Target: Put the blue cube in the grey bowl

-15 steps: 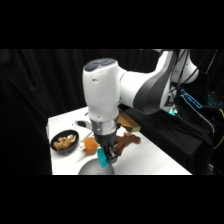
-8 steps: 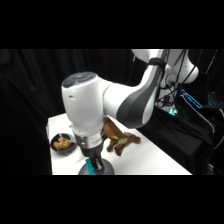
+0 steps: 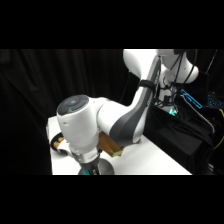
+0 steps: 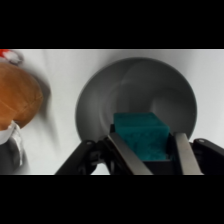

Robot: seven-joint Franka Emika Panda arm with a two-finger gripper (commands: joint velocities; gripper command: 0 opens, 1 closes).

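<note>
— Jaws (image 4: 147, 152) first: what do they hold?

— Clamped on the blue cube (image 4: 142, 136). In the wrist view the two metal fingers (image 4: 125, 155) press its opposite sides, and the cube sits between them, teal and plain-faced.

— And where is the cube relative to the grey bowl (image 4: 100, 100)?

— Inside the bowl's rim, over the bottom part of its hollow as that view frames it. I cannot tell whether it touches the bowl's floor or hangs just above it.

— What does the side view give?

— Mostly the arm (image 3: 80, 125). Its big white wrist joint is low over the near edge of the tabletop (image 3: 150, 157), and under it a sliver of grey bowl (image 3: 102, 169) shows, with a speck of teal (image 3: 89, 171) at the picture's lower border. The fingers themselves are hidden there.

— Anything else around?

— A brown box-like part is mounted on the arm's wrist, and a dark bowl with food (image 3: 59, 144) sits at the tabletop's left, partly covered by the joint. In the wrist view a brown rounded shape (image 4: 17, 100) lies left of the grey bowl, apart from it.
</note>
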